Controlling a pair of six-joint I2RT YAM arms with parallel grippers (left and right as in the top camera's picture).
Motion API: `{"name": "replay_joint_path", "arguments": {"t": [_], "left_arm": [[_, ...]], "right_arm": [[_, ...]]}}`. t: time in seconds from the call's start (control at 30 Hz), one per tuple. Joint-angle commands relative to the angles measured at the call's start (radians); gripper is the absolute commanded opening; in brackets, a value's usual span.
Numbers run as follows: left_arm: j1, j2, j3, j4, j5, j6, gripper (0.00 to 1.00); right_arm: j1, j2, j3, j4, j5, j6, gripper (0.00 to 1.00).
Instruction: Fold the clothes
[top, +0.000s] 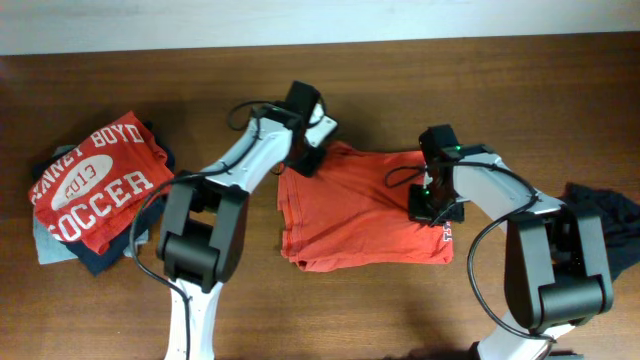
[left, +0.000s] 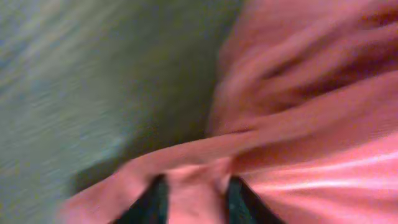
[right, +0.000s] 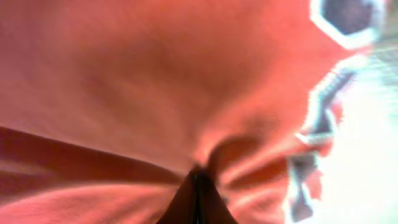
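Item — orange-red fabric shirt, centre of brown wooden table. My left gripper is letting go of its far-left corner, my right gripper clamps tight on its right edge.

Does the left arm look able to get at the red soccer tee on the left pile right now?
Probably not yet: its left pincer is only just opening at the orange shirt. Once it lets go, nothing looks to block the way to the soccer tee.
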Motion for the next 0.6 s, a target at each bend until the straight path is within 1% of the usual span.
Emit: {"name": "replay_joint_path", "arguments": {"t": [0.0, 0.07, 0.1, 0.23, 0.3, 0.37, 0.4, 0.5, 0.53, 0.57], "left_arm": [[0.051, -0.009, 0.042, -0.031, -0.084, -0.007, 0.47], [0.053, -0.024, 0.096, -0.074, -0.087, -0.007, 0.65], [0.053, -0.033, 0.128, -0.097, -0.088, -0.006, 0.69], [0.053, -0.075, 0.272, -0.186, -0.137, -0.007, 0.72], [0.053, -0.095, 0.342, -0.233, -0.177, -0.007, 0.75], [0.054, -0.119, 0.411, -0.282, -0.209, -0.006, 0.78], [0.056, -0.132, 0.443, -0.304, -0.222, -0.006, 0.79], [0.064, -0.171, 0.520, -0.354, -0.235, -0.006, 0.82], [0.068, -0.188, 0.544, -0.370, -0.235, -0.006, 0.83], [0.072, -0.203, 0.562, -0.383, -0.234, -0.006, 0.83]], "right_arm": [[-0.008, -0.014, 0.050, -0.043, 0.060, 0.004, 0.04], [-0.008, -0.016, 0.084, -0.073, 0.036, -0.023, 0.05], [-0.008, -0.018, 0.103, -0.090, 0.021, -0.037, 0.05], [-0.017, -0.047, 0.182, -0.160, -0.054, -0.102, 0.06], [-0.034, -0.066, 0.220, -0.184, -0.111, -0.137, 0.17], [-0.064, -0.088, 0.256, -0.201, -0.183, -0.169, 0.34], [-0.090, -0.100, 0.275, -0.209, -0.228, -0.181, 0.45], [-0.172, -0.114, 0.304, -0.220, -0.313, -0.211, 0.69], [-0.209, -0.114, 0.307, -0.219, -0.333, -0.213, 0.73], [-0.240, -0.113, 0.306, -0.218, -0.348, -0.214, 0.74]]}}
